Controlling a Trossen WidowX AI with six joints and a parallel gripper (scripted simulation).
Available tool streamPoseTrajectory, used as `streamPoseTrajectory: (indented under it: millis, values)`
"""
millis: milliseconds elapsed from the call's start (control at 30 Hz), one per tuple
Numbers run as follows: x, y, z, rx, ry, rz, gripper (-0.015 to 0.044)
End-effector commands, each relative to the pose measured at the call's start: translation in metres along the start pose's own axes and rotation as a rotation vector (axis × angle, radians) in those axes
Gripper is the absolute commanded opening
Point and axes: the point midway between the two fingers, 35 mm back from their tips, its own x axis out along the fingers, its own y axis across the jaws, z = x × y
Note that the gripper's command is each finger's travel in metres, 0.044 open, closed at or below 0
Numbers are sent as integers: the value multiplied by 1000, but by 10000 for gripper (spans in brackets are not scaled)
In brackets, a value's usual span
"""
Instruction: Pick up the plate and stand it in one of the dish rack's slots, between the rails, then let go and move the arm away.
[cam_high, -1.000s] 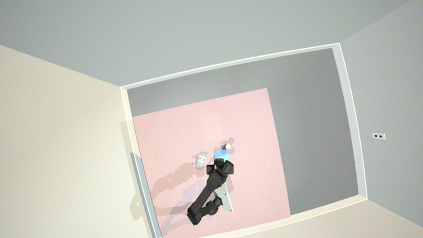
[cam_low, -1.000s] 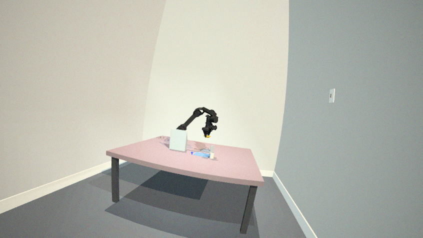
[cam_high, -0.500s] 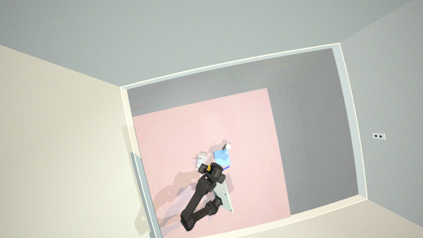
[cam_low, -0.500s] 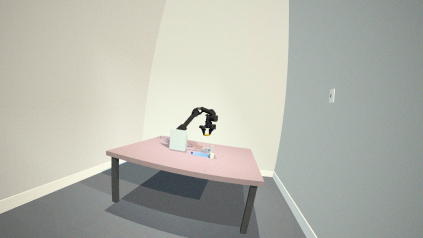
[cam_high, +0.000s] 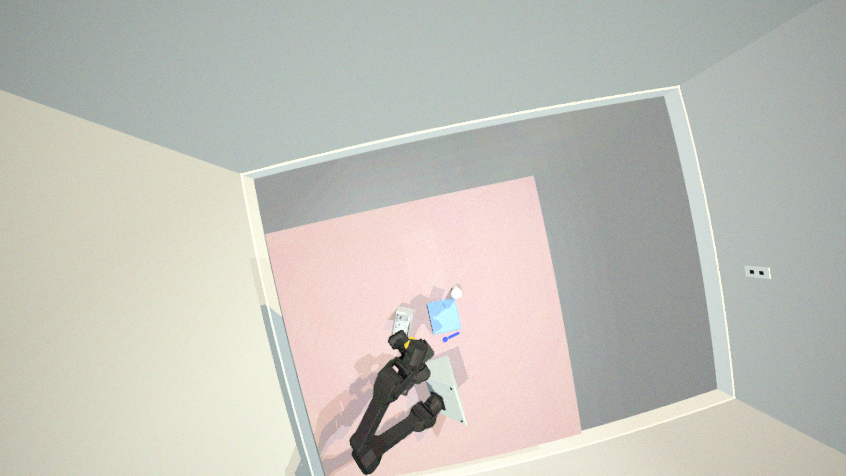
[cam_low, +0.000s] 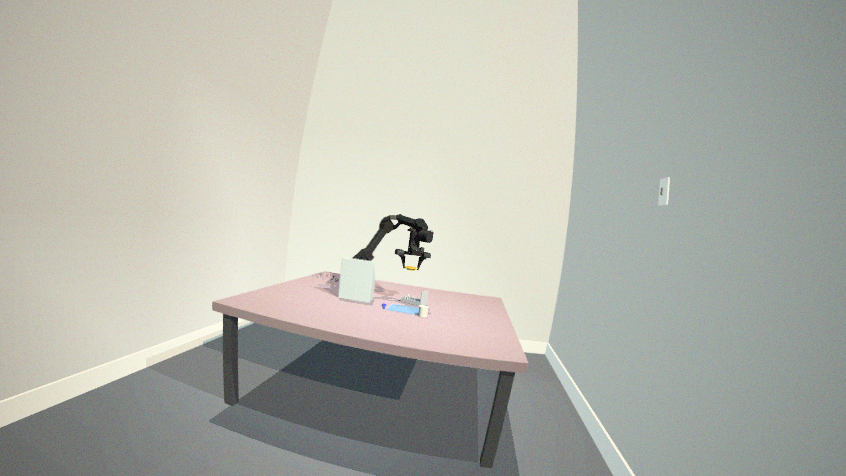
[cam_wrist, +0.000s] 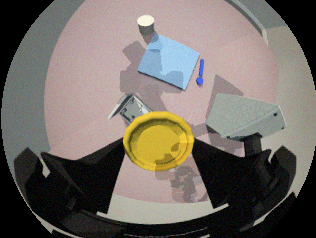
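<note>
The yellow round plate (cam_high: 408, 342) (cam_low: 411, 268) (cam_wrist: 158, 141) is held flat, high above the table, between the fingers of my gripper (cam_low: 411, 267) (cam_wrist: 158, 142). The gripper is shut on opposite sides of its rim and points down. The small grey-white dish rack (cam_high: 404, 310) (cam_low: 424, 297) (cam_wrist: 118, 105) stands on the table with a raised panel at one end. In the wrist view it lies just beyond the plate, up and to the left, and the plate's rim hides its near part. In the top view the gripper covers the rack's near end.
A blue flat square (cam_high: 447, 319) (cam_low: 402, 309) (cam_wrist: 170, 62) lies beside the rack, with a white cup (cam_high: 456, 292) (cam_low: 423, 311) (cam_wrist: 146, 22) and a blue spoon-like thing (cam_high: 445, 339) (cam_low: 383, 306) (cam_wrist: 200, 80) near it. A tall pale box-like panel (cam_high: 450, 400) (cam_low: 357, 280) (cam_wrist: 245, 117) stands near the arm's base.
</note>
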Motion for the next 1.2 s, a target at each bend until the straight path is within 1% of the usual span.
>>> streamPoseTrajectory:
  millis: [0,567,867,1167]
  values:
    - [1,-4,-19,169,5,2,0]
    - [9,-22,-77,733,15,-4,0]
    - [12,-23,-76,728,0,-12,0]
    - [44,-35,-61,574,-207,-96,0]
